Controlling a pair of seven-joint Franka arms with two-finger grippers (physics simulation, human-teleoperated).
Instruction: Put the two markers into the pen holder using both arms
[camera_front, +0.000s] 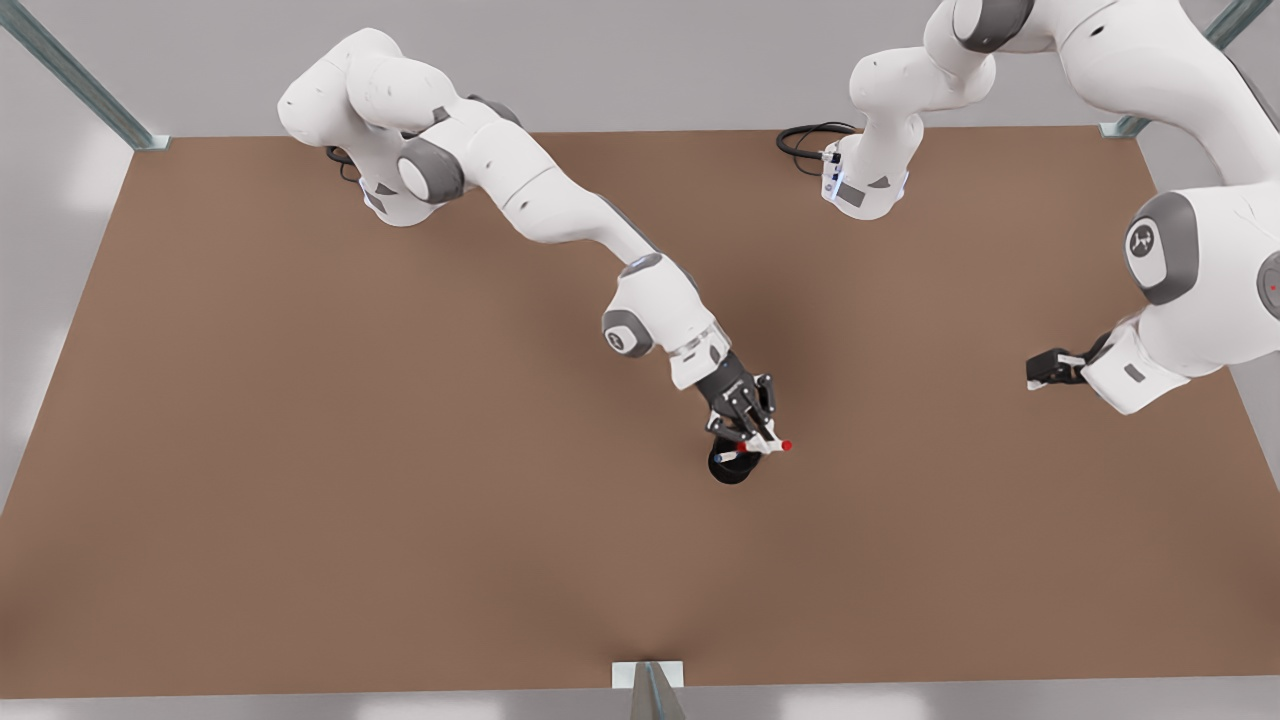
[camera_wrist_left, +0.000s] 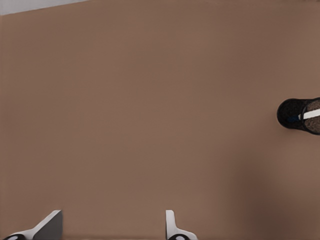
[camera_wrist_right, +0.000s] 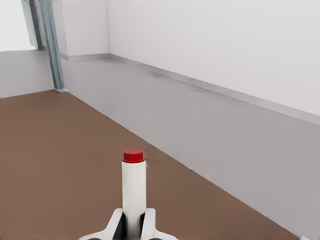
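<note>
My right gripper (camera_front: 757, 432) is shut on the red marker (camera_front: 765, 446), which lies about level just above the pen holder (camera_front: 731, 468), a small black cup in the middle of the table. In the right wrist view the red marker (camera_wrist_right: 134, 187) sticks out from between the fingers (camera_wrist_right: 116, 227), red end outward. The blue marker (camera_front: 723, 457) leans inside the holder. My left gripper (camera_front: 1046, 370) waits open over the table at the front view's right. From there the pen holder (camera_wrist_left: 299, 116) with the blue marker (camera_wrist_left: 310, 114) lies far off, and nothing is between the fingertips (camera_wrist_left: 172, 227).
The brown table (camera_front: 300, 480) is bare around the holder. A black cable coil (camera_front: 808, 140) lies by the arm base at the back. Metal frame posts (camera_front: 650, 690) stand at the table's edges and corners. A grey floor and white wall lie beyond.
</note>
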